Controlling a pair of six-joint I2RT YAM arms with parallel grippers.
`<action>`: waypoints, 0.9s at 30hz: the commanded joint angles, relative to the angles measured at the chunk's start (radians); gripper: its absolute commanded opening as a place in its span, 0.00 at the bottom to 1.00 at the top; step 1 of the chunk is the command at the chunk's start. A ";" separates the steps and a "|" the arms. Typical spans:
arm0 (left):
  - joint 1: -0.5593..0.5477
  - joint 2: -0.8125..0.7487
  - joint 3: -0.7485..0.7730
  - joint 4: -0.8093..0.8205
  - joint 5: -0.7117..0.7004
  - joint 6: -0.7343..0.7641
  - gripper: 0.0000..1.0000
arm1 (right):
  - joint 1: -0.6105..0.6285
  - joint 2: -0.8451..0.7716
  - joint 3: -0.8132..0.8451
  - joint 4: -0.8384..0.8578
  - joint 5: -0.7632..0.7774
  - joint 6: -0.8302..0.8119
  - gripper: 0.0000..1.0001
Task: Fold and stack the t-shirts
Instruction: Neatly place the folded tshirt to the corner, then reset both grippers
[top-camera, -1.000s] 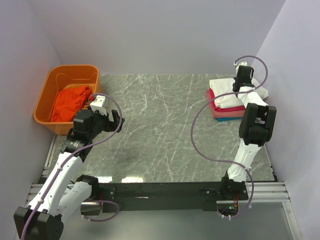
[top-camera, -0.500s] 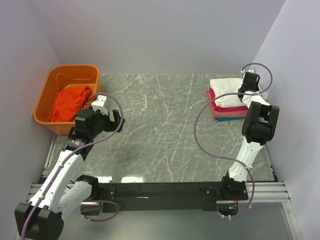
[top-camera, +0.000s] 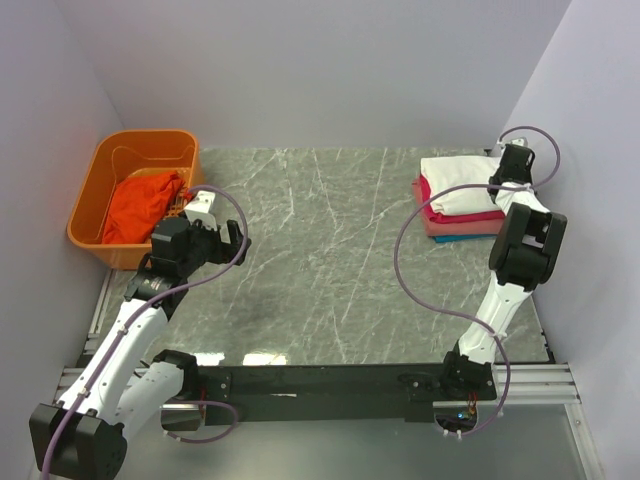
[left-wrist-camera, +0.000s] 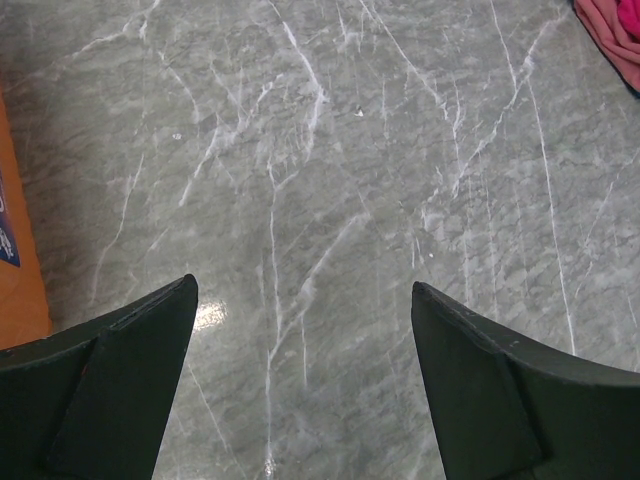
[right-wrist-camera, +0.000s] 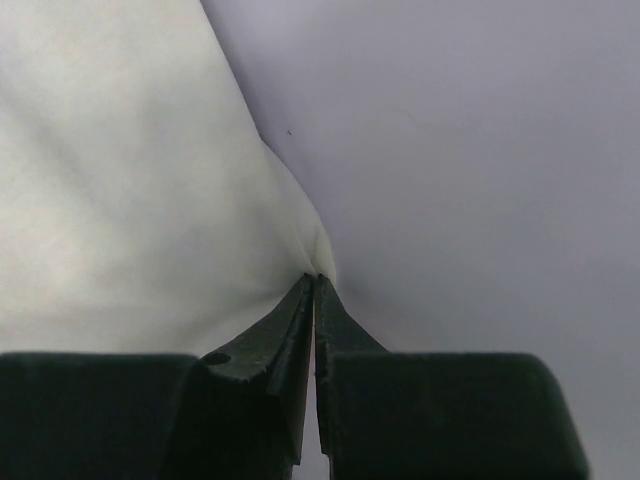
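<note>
White t-shirt (top-camera: 455, 172) crowned your pile (top-camera: 458, 218), right gripper (right-wrist-camera: 316, 282) pinching its corner; orange-red t-shirt (top-camera: 140, 205) lay unfolded in the basket (top-camera: 150, 135), left gripper (left-wrist-camera: 302, 290) wide.

No lettering can be read; the blue sticker (left-wrist-camera: 5, 222) on the orange basket (left-wrist-camera: 25, 300) is illegible.

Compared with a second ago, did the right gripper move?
Yes. The right gripper, pinching the white shirt, slid right across the stack to its right edge, nearer the wall.
</note>
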 joint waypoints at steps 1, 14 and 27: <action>-0.006 -0.002 0.000 0.010 -0.003 0.015 0.93 | -0.031 -0.002 -0.005 0.012 0.001 0.004 0.10; -0.010 -0.031 0.001 0.006 -0.037 0.014 0.94 | 0.004 -0.204 -0.070 -0.105 -0.196 0.045 0.11; 0.016 -0.186 -0.005 0.079 -0.117 -0.120 0.99 | 0.144 -0.795 -0.369 -0.355 -0.838 0.129 0.52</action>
